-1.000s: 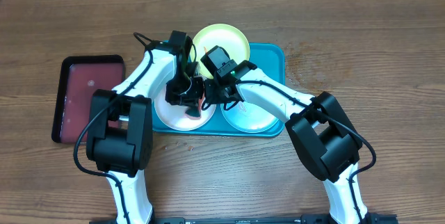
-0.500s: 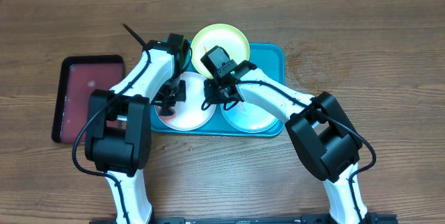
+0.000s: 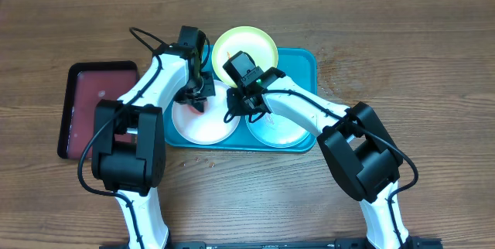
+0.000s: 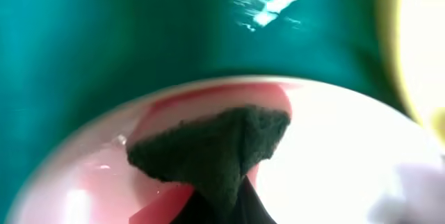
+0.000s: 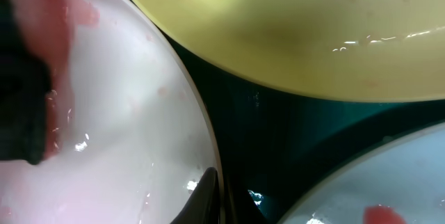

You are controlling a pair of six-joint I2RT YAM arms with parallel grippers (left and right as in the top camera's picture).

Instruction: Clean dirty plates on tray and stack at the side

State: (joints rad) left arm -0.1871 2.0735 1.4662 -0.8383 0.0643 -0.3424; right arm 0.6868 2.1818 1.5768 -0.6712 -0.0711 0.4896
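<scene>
left gripper (image 3: 196, 94): my jaws are clamped on the dark pad (image 4: 212, 147), pressed onto the white plate (image 3: 207, 124)
white plate: left end of the tray (image 3: 306, 59)
red smear (image 4: 208, 99): around and just beyond the pad, along the plate's far rim
right gripper (image 3: 238, 114): jaws together at that plate's right rim; I cannot tell if they pinch it
nearer arm: left
</scene>
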